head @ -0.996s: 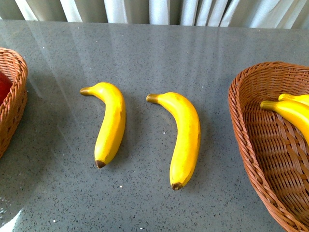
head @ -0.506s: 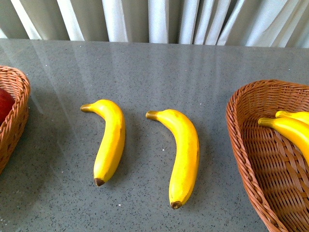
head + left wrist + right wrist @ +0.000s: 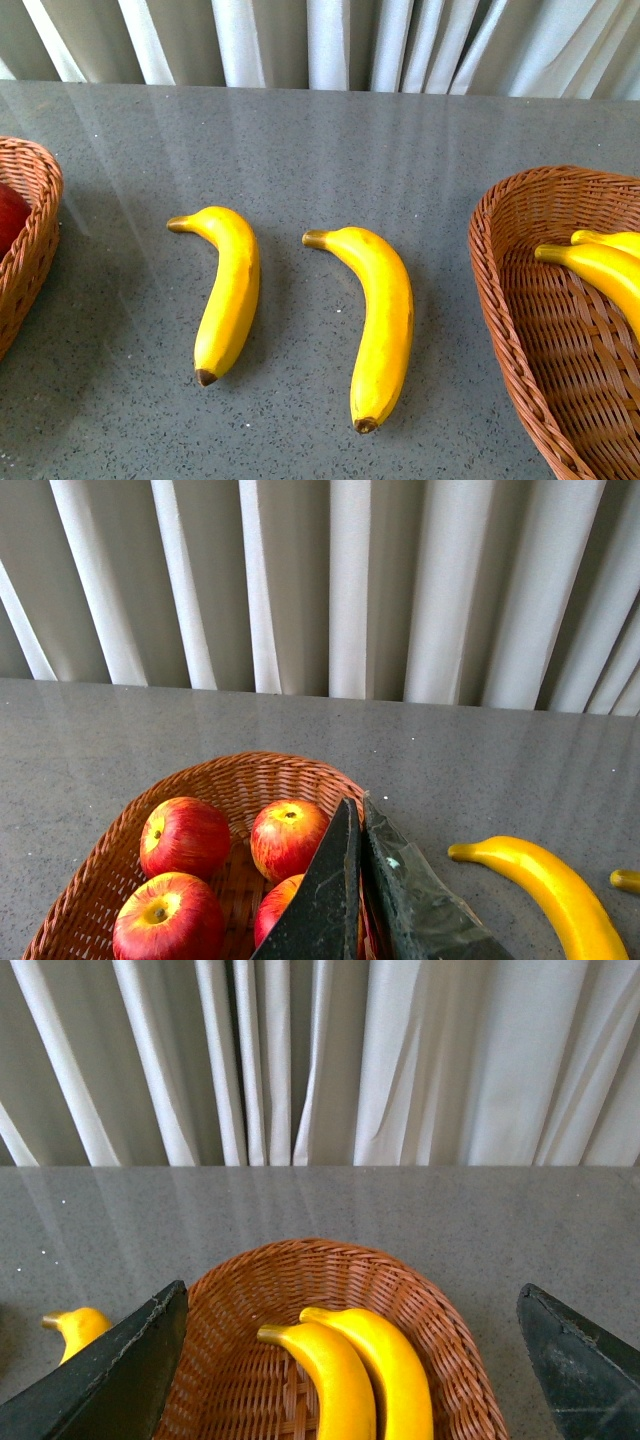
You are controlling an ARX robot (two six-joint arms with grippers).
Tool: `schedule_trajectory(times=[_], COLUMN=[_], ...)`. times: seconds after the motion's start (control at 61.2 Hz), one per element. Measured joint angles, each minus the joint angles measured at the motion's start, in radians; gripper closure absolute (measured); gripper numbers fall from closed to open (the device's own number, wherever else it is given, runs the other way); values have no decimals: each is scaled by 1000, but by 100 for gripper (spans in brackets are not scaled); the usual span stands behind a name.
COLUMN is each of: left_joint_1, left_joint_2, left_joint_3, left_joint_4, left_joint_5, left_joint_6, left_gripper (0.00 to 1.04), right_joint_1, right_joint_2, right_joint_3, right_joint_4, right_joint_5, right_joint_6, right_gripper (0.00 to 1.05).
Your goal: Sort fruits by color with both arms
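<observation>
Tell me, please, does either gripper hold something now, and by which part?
Nothing is held. The left gripper is shut and empty near the apples; the right gripper is wide open, with the bananas lying in the basket.

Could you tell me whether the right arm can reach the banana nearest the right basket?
Probably yes: that banana lies uncovered on bare table near the basket, and the right arm's fingers are wide open, empty.

The front camera looks steeply down on the worktop (image 3: 320, 150), curtain (image 3: 330, 45) at 12 o'clock. Each wrist camera sits low behind its tool, facing the curtain: left tool (image 3: 359, 805) close over the 9 o'clock basket (image 3: 250, 765), right tool (image 3: 350, 1292) over the 3 o'clock basket (image 3: 330, 1250); the front view shares both.
</observation>
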Motion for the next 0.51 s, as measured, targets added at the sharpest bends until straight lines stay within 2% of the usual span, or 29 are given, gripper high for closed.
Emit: schedule_trajectory(times=[0.114,0.212,0.506], left_joint_1=[0,0,-1], left_joint_2=[-25,-148,-185], left_joint_3=[0,0,0], left_joint_4=[-26,-182,-204], left_joint_5=[0,0,0], left_joint_6=[0,0,0], left_gripper=[103,103,103], right_joint_1=[0,0,0], right_joint_2=[0,0,0], right_joint_3=[0,0,0], right_joint_4=[0,0,0], right_joint_5=[0,0,0], right_joint_6=[0,0,0], right_gripper=[9,9,9])
